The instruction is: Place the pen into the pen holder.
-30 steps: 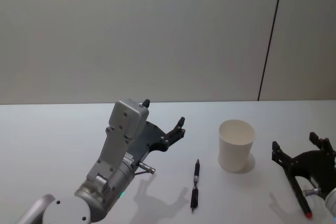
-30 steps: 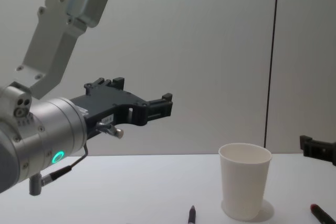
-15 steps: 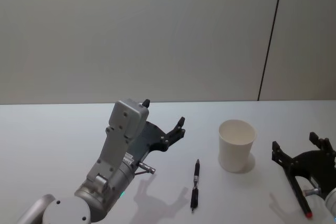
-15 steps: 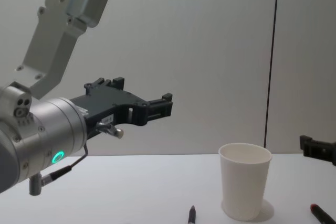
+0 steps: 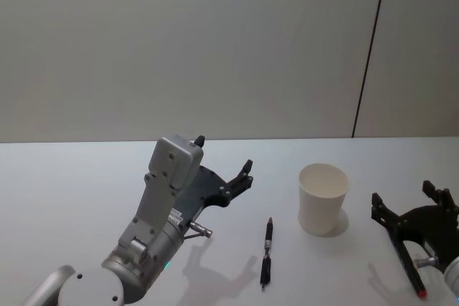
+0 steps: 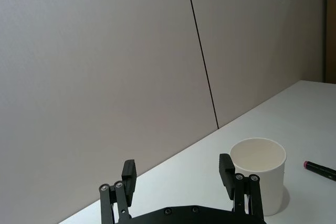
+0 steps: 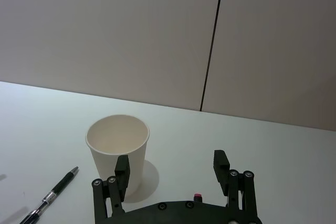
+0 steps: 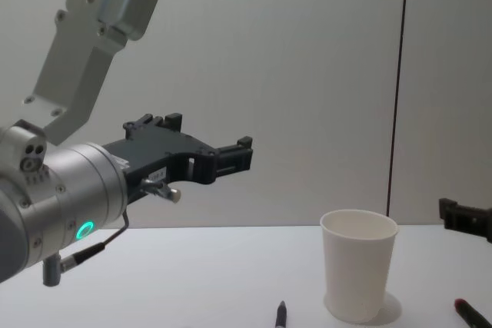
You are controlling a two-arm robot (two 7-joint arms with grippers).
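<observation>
Head view: our left tool (image 5: 224,153) and right tool (image 5: 404,194) gape empty; a skewed pinch could roll the pen (image 5: 266,252) away.

The head camera looks down from above across the desk (image 5: 72,177) toward the wall (image 5: 215,48). The chest camera sits lower, almost at desk height, facing likewise. Each wrist camera rides close behind its arm's tool, the left tool (image 6: 177,166) and the right tool (image 7: 171,161), looking forward. All four catch the white paper cup (image 5: 323,198).

Bright, even light leaves a soft shadow beside the pen holder (image 5: 323,199).
</observation>
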